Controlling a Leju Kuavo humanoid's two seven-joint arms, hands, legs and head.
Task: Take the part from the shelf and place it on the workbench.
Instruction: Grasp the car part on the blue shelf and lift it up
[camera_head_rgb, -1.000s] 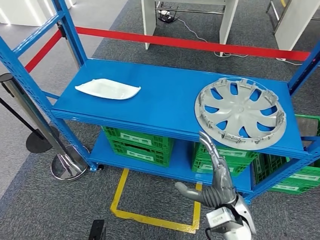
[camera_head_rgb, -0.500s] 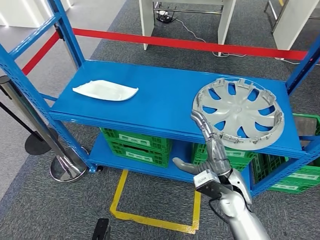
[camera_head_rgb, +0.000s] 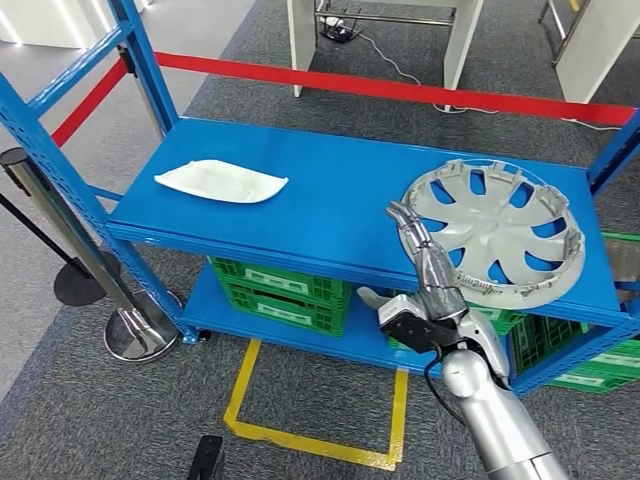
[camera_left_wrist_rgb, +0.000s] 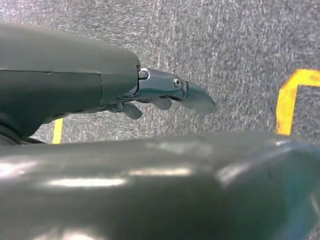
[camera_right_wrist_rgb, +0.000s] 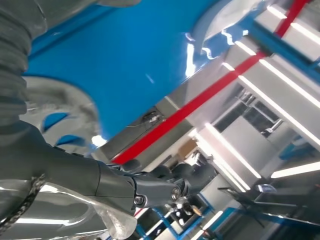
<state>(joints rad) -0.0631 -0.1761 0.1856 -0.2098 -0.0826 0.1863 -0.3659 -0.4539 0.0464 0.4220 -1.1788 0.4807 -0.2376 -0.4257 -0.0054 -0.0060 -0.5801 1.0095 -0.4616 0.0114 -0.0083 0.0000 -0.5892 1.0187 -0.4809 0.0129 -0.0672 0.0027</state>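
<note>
Raised since the earlier frames, the right robot hand (camera_head_rgb: 424, 290) now reaches the left rim of the silver wheel cover (camera_head_rgb: 494, 233), fingers spread, holding nothing. Wheel cover lies right of centre on the blue shelf (camera_head_rgb: 332, 200); white part (camera_head_rgb: 221, 181) at upper left.

I note a silver, satin-smooth plastic hubcap (camera_head_rgb: 494, 231) on a glossy blue painted-metal shelf (camera_head_rgb: 332, 195), a glossy white panel (camera_head_rgb: 221, 181), green plastic crates (camera_head_rgb: 279, 290), rough grey carpet (camera_head_rgb: 98, 410), and my right hand (camera_head_rgb: 426, 290) in brushed grey metal.
</note>
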